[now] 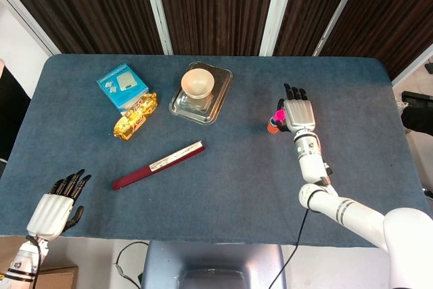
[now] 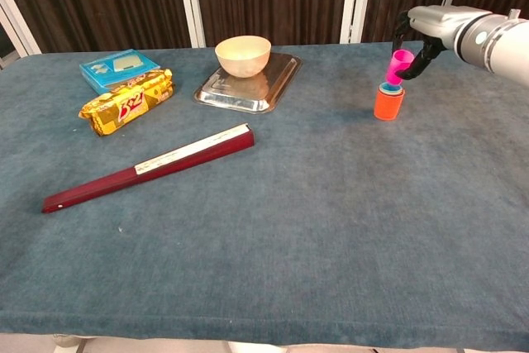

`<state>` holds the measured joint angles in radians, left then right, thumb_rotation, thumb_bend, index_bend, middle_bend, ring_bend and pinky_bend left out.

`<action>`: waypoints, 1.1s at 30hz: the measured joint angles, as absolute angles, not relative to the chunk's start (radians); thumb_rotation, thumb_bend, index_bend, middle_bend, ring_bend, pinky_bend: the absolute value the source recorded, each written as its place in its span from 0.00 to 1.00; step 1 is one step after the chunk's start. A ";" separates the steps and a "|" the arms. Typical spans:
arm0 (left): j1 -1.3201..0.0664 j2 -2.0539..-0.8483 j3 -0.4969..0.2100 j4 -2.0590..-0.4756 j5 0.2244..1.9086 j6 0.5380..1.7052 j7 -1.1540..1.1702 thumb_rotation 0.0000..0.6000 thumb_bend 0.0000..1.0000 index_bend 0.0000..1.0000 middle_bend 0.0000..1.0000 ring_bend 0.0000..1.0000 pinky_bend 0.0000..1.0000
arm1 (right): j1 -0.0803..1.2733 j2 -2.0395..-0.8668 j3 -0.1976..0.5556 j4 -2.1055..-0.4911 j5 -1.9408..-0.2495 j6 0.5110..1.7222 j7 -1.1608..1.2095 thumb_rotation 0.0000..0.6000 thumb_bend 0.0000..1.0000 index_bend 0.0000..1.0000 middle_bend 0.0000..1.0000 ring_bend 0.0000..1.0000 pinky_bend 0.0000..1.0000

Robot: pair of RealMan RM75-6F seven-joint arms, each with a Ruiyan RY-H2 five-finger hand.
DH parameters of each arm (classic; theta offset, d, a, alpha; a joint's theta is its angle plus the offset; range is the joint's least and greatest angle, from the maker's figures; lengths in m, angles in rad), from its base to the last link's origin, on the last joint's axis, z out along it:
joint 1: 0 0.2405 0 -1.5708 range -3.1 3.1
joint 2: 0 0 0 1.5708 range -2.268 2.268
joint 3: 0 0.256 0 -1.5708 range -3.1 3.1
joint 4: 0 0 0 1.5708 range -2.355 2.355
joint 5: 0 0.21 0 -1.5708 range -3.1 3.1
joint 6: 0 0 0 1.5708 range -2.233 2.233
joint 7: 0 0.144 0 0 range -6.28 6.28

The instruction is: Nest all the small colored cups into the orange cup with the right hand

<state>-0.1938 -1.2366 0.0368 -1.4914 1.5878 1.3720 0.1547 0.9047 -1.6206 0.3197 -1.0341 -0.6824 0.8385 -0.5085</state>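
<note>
The orange cup (image 2: 388, 103) stands upright on the table's right side, with a blue cup (image 2: 386, 87) nested in it. My right hand (image 2: 416, 37) holds a pink cup (image 2: 398, 65) tilted just above the orange cup's mouth. In the head view the orange cup shows just left of the right hand (image 1: 298, 112), and the pink cup (image 1: 279, 114) shows at its left edge. My left hand (image 1: 59, 202) hovers low at the table's near left corner, fingers apart and holding nothing.
A dark red folded fan (image 2: 149, 168) lies across the middle left. A metal tray (image 2: 277, 78) at the back carries a cream bowl (image 2: 243, 54). A blue box (image 2: 118, 68) and a yellow snack packet (image 2: 126, 102) sit at the back left.
</note>
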 measured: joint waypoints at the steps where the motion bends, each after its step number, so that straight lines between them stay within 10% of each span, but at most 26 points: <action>1: -0.194 -1.237 0.037 -1.491 1.588 1.371 0.155 1.00 0.48 0.00 0.00 0.09 0.19 | 0.904 -1.623 0.318 -1.033 -0.679 0.838 -0.511 1.00 0.46 0.60 0.06 0.00 0.00; 8: -0.195 -1.235 0.036 -1.490 1.587 1.371 0.150 1.00 0.48 0.00 0.00 0.09 0.19 | 0.905 -1.638 0.309 -1.016 -0.668 0.829 -0.520 1.00 0.46 0.57 0.06 0.00 0.00; 21: -0.196 -1.231 0.037 -1.491 1.588 1.371 0.144 1.00 0.48 0.00 0.00 0.09 0.19 | 0.889 -1.605 0.301 -1.087 -0.667 0.838 -0.521 1.00 0.46 0.19 0.01 0.00 0.00; 27: -0.191 -1.225 0.037 -1.487 1.609 1.403 0.127 1.00 0.48 0.00 0.00 0.08 0.19 | 0.776 -1.473 0.250 -1.359 -0.823 0.968 -0.448 1.00 0.41 0.07 0.00 0.00 0.00; 33: -0.176 -1.243 0.034 -1.448 1.658 1.484 0.102 1.00 0.48 0.00 0.00 0.03 0.17 | 0.480 -1.248 0.038 -1.727 -1.152 1.254 -0.360 1.00 0.34 0.02 0.00 0.00 0.00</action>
<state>-0.1761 -1.2431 0.0339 -1.4480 1.6580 1.4844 0.1025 0.4797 -1.2481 0.0381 -1.7267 -1.1524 1.2542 -0.3596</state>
